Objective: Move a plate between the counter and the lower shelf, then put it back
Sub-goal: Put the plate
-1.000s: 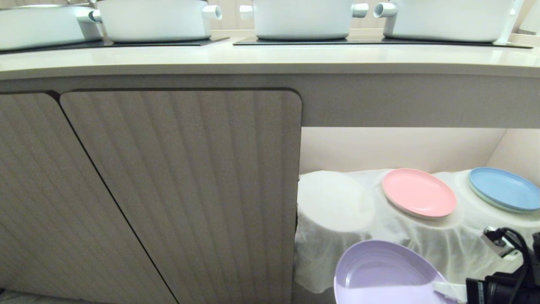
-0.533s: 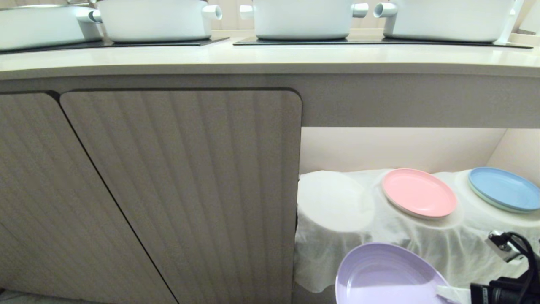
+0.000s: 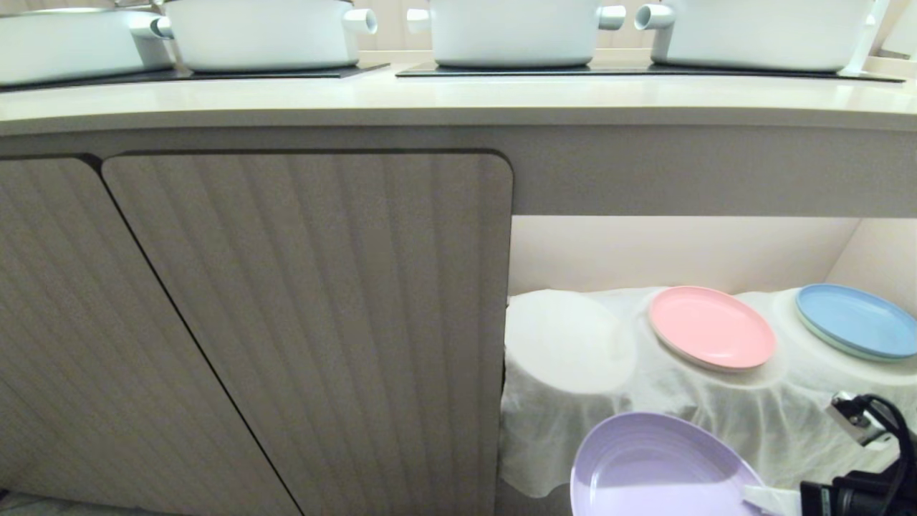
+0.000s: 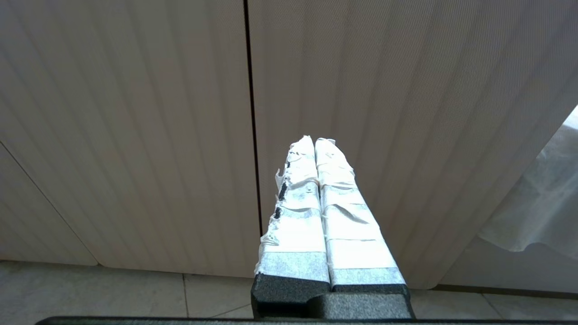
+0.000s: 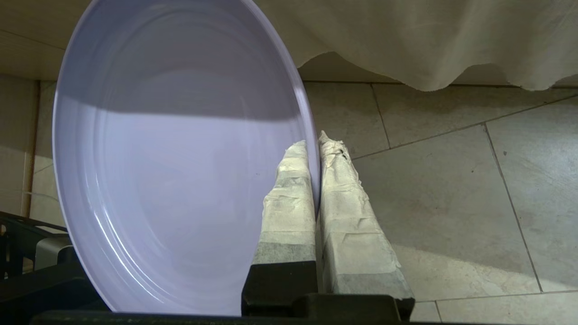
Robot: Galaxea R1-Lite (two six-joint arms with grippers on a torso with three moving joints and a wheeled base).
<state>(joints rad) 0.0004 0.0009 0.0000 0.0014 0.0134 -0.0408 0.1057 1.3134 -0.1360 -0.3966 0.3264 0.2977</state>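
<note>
Right gripper (image 5: 314, 149) clenched on plate (image 3: 655, 466) rim, low before lower shelf (image 3: 573, 401); empty mound up-left. Left gripper (image 4: 314, 143) closed, idle.

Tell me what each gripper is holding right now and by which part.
The right gripper is shut on the lilac plate, its fingers pinching the rim. The left gripper is shut and holds nothing.
</note>
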